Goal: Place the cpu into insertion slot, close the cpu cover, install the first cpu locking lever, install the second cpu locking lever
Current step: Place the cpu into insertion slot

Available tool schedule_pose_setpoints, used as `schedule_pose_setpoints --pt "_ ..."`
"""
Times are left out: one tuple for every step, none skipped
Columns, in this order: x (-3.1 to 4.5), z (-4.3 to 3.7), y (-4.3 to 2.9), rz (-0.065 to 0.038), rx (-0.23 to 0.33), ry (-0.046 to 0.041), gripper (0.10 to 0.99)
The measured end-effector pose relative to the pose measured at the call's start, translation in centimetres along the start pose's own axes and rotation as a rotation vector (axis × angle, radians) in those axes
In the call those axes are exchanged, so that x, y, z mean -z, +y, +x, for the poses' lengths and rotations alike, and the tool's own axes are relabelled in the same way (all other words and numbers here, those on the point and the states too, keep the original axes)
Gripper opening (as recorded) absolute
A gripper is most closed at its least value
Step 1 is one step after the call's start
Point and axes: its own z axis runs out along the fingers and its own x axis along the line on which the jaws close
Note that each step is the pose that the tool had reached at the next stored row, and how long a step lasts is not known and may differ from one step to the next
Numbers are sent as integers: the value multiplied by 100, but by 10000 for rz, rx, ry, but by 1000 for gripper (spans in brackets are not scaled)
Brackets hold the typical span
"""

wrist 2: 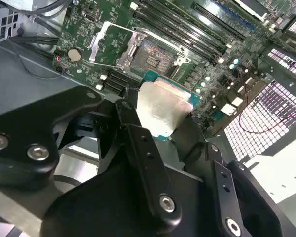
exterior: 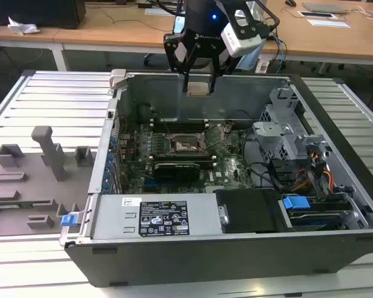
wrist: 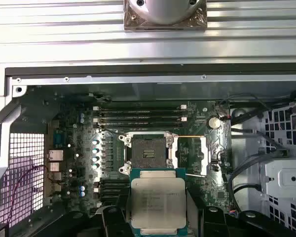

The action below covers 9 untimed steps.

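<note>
My gripper (exterior: 198, 84) hangs above the open computer case, shut on the cpu (exterior: 198, 89), a flat square chip with a pale silver top. In both wrist views the cpu (wrist: 158, 200) (wrist 2: 160, 111) sits between black fingers (wrist: 113, 217), well above the green board. The insertion slot (wrist: 148, 152) (wrist 2: 150, 57) (exterior: 186, 144) is a square black socket with a dark, bare centre, beyond the chip. The cpu cover (wrist: 205, 155) (wrist 2: 108, 42), a thin silver frame, lies flipped open beside the socket. A thin metal lever (wrist: 192, 137) stands free along the socket's edge.
Long memory slots (wrist: 138, 116) run beside the socket and a black expansion card (exterior: 180, 166) lies nearer the case front. A grey drive cage (exterior: 286, 133) with cables fills the exterior view's right. A grey fixture plate (exterior: 31, 186) lies left of the case.
</note>
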Motion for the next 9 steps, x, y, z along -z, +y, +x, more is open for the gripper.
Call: schedule_pose_setpoints --pt "0 0 0 0 0 0 537" --pt "0 0 0 0 0 0 537" --pt "0 0 0 -4 0 0 537" --pt "0 0 0 -11 -1 0 537" --pt "0 0 0 -15 -1 1 537" --pt "0 1 0 -20 0 0 537" --pt "-1 1 0 -18 1 -1 537" --pt "-7 1 -1 -20 2 -2 537" --pt "-24 1 -3 -19 2 -2 537"
